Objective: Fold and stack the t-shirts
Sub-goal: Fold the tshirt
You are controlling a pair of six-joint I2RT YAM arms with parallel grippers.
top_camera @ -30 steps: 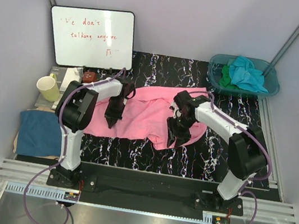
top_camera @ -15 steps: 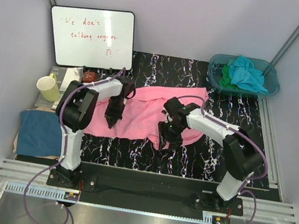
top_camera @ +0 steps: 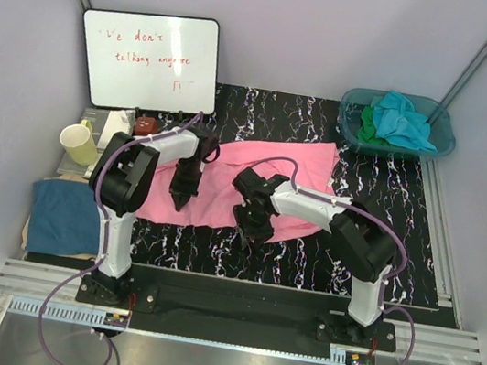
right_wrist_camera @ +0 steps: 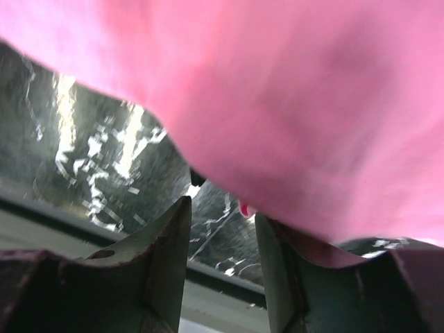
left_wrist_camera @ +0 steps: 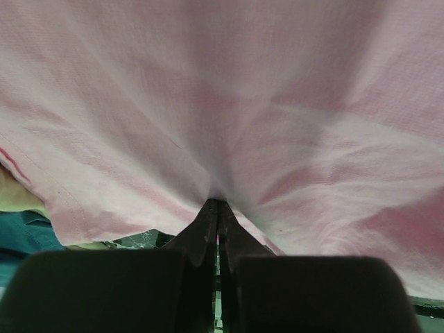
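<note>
Covering most of both wrist views, the pink shirt (top_camera: 226,178) is seen there only as a blurred sheet, with part of its edge in view. It is spread flat on the black marbled worktop (top_camera: 410,214), between the two arms. The left end effector (left_wrist_camera: 218,205) is pressed together, with a pinch of the pink cloth clamped at its tips. The fingers of the right end effector (right_wrist_camera: 222,208) are held apart, with bare worktop seen through the gap. No cloth is caught at their tips.

Compared with a second ago, the right arm is found further left, at the shirt's near edge. The bunched lump at the shirt's right is gone.

A turquoise shirt (top_camera: 404,118) and a green shirt (top_camera: 366,128) are heaped in the basin (top_camera: 444,146) at the far right. A dark blue shirt (top_camera: 62,214) is laid left of the worktop, near a cup (top_camera: 77,143) and a whiteboard (top_camera: 149,61).
</note>
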